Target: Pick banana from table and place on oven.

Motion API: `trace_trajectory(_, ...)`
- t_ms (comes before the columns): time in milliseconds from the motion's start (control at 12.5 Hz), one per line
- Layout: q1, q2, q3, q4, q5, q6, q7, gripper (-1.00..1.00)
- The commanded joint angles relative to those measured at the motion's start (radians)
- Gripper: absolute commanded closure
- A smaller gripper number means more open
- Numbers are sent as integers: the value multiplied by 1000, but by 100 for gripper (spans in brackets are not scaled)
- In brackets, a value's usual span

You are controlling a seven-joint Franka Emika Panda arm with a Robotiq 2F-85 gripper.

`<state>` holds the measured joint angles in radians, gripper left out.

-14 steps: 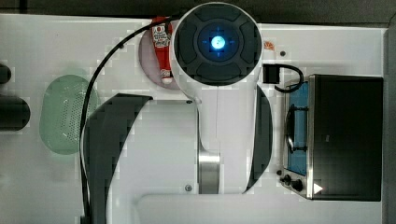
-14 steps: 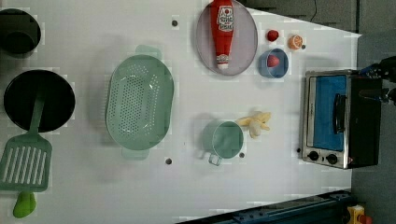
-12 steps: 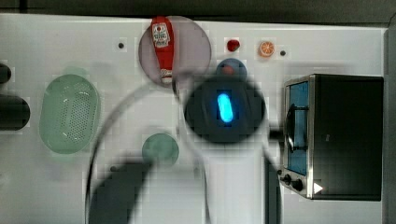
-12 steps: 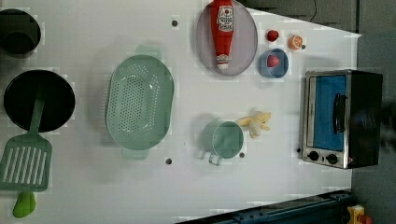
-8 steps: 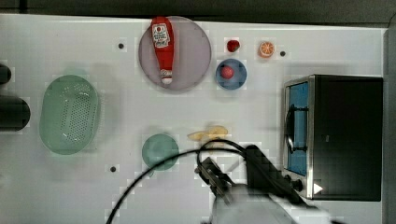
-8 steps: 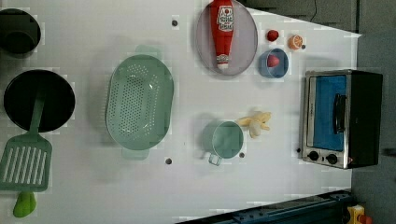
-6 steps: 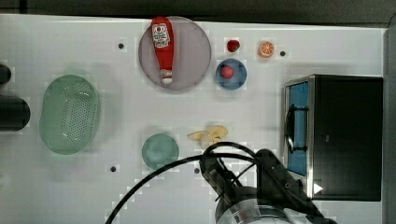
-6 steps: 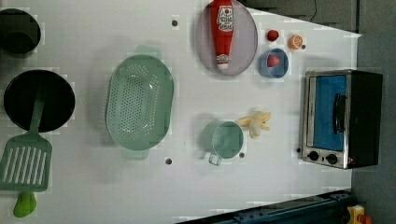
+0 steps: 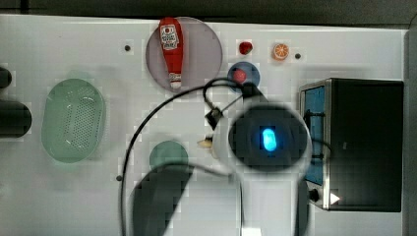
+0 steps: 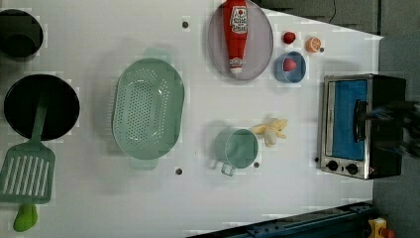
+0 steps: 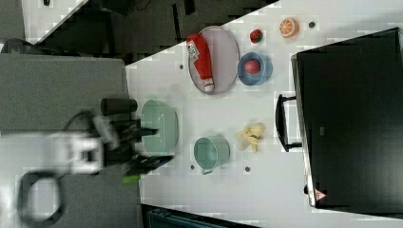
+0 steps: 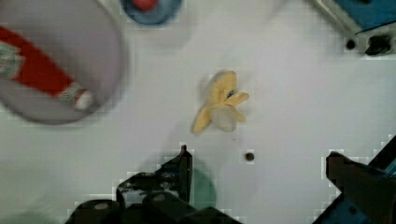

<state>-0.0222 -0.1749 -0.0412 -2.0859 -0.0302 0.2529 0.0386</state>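
Observation:
The pale yellow banana (image 12: pixel 219 105) lies on the white table (image 10: pixel 297 198), between the green cup (image 10: pixel 240 148) and the oven (image 10: pixel 361 126). In the wrist view my gripper (image 12: pixel 261 168) is open, one dark finger (image 12: pixel 182 163) on each side and nothing between them; the banana lies just beyond the fingertips, untouched. From the top view my arm's round body (image 9: pixel 268 140) covers most of the banana (image 9: pixel 204 142). The right view shows banana (image 11: pixel 251 135) and black-topped oven (image 11: pixel 351 118) side by side, with the blurred gripper (image 11: pixel 154 145) at the right view's left.
A ketchup bottle (image 10: pixel 235 29) lies on a grey plate. A blue bowl (image 10: pixel 289 67), a small red fruit and an orange slice (image 10: pixel 313 44) sit near the oven. A green strainer (image 10: pixel 147 109), black pan and spatula (image 10: pixel 27 171) are at the left view's left.
My arm has swung up from the top view's lower edge to above the banana. A blur of it now crosses the oven in the left view. The banana has not moved.

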Motion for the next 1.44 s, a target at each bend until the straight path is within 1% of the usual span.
trace_trajectory(80,0,89,-2,-57,2,105,32,-100)
trace_trajectory(240,1,152,-1,-101,2,240,32,-100)
trace_trajectory(720,1,294,0,-315,2,634,32,-100)
trace_trajectory(880,2,358,7,-338,2,700,32,-100)
trace_trajectory(1280,4,501,11,-339,2,830,32,-100)
trace_trajectory(1360,5,519,12,-339,2,848,32,-93)
trace_trajectory(1440,5,529,15,-340,2,861,32,-69)
